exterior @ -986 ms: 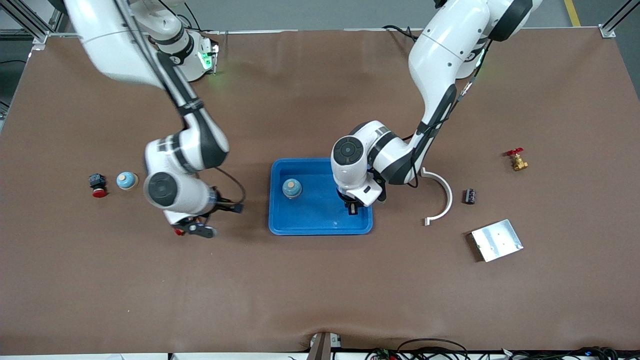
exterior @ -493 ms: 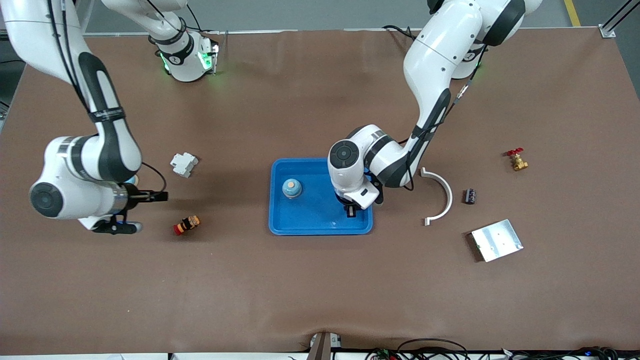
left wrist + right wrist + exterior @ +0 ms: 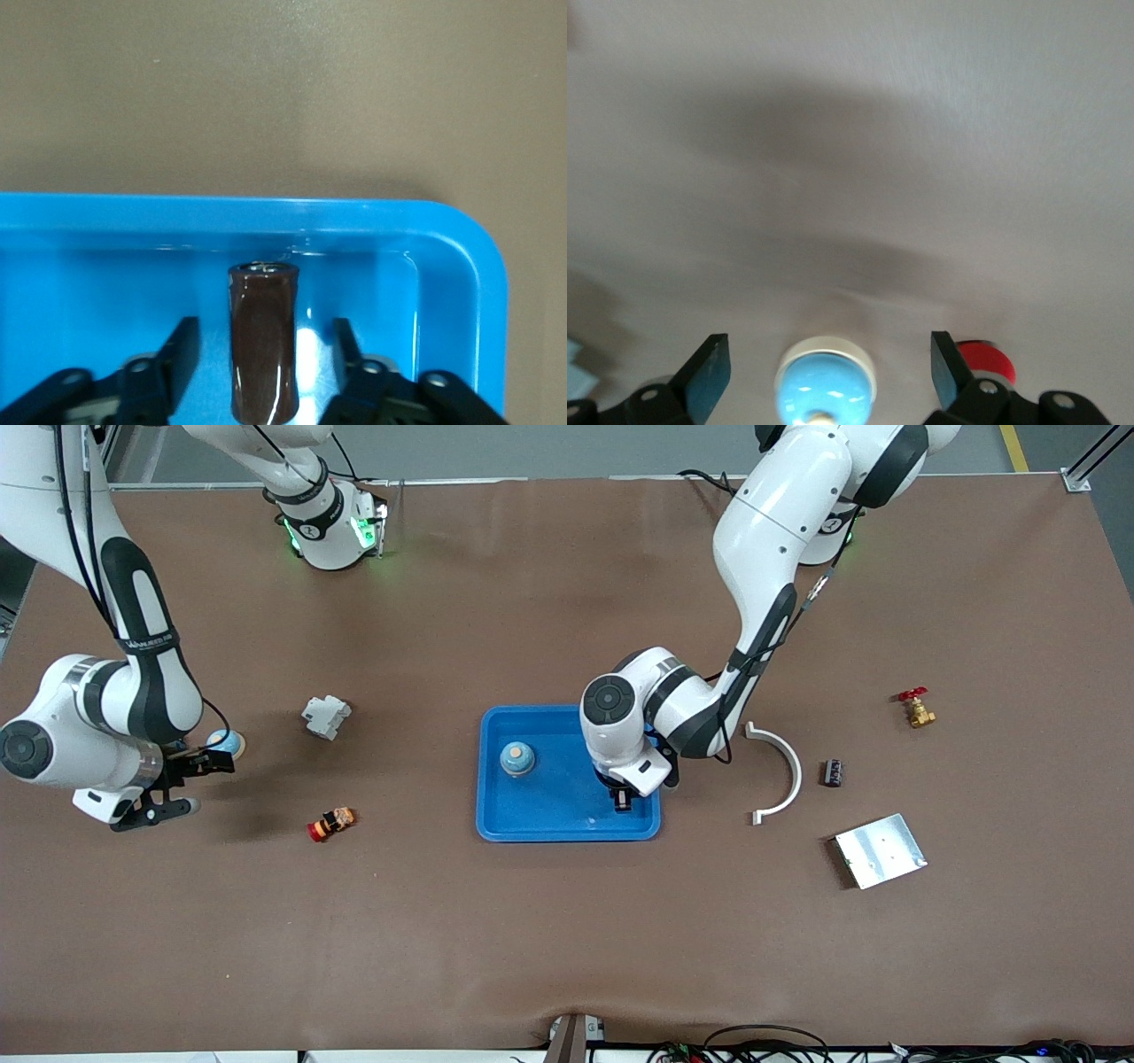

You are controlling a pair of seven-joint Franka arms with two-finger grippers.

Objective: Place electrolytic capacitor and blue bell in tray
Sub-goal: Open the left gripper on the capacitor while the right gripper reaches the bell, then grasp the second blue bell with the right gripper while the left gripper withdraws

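In blue tray, glossy brown capacitor

Bright blue tray, brown capacitor

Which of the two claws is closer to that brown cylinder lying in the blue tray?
The left gripper: its open fingers straddle the capacitor in the tray. The right gripper is at the right arm's end of the table, open over a blue bell.

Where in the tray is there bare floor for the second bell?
The tray floor nearer the camera than the blue bell is bare. Its left-arm end is crowded: the open left gripper straddles the capacitor. The open right gripper is over the other bell.
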